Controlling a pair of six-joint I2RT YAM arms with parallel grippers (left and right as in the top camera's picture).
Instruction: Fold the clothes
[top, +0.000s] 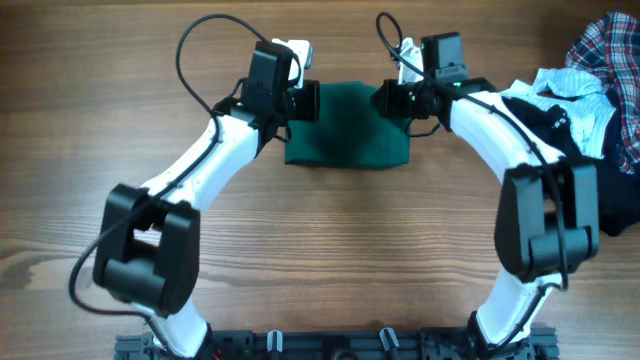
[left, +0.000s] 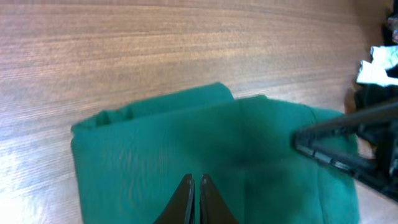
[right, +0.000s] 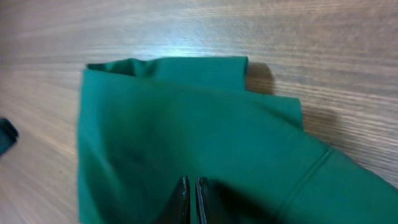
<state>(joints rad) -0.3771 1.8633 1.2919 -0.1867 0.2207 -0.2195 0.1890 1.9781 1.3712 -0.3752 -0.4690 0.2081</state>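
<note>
dark green garment is lying part-folded at the far middle of the table. left gripper and right gripper are shut over its ends, actual hold unclear. next is calling for checking whether either has any cloth before moving on.

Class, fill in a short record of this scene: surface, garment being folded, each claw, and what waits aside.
surface: wooden table
garment in work: dark green garment, partly folded, between the two claws
left claw: shut, tips over the green fabric; grip unclear
right claw: shut, tips over the green fabric; grip unclear
waiting pile: plaid shirt, black garment, white piece, heaped at the table's right edge
</note>
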